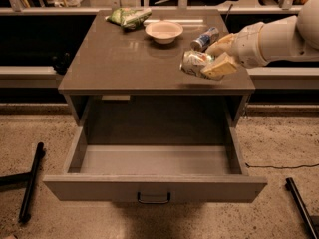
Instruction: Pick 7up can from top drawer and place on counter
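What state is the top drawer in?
Open: the wide grey-brown box drawer is pulled out, its bare floor showing. The gripper, above the front right of the grey-brown counter slab, is shut on the dented silvery-green can.

Looks like a robot test space laid out as a break room. Speckled floor [279,143]; black stand legs [31,180] lower left; loose cable [279,166] lower right. Snack bag [128,17] and bowl [163,31] sit on the tabletop [124,59], upper centre. Hand [207,61], right of centre, grips the 7up can [192,61] over the tabletop's front right.
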Robot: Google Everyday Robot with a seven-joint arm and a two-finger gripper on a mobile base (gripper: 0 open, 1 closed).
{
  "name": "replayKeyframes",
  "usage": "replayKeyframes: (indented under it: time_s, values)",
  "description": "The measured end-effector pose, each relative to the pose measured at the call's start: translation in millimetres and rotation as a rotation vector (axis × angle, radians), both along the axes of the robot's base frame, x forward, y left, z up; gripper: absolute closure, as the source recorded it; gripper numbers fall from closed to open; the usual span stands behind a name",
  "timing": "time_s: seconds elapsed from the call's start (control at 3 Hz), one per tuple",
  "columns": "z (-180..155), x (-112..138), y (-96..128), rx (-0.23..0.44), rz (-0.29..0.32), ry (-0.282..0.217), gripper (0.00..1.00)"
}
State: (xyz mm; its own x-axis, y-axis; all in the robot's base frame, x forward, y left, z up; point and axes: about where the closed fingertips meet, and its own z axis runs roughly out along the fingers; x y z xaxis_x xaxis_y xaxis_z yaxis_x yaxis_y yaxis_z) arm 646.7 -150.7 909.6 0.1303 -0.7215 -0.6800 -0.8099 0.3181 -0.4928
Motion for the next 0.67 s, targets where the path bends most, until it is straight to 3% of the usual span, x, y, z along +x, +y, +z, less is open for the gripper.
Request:
replayKeyframes:
  time_s: [0.67]
  values:
    - [-9, 47, 13, 0.032, -0.010, 0.046, 1.00]
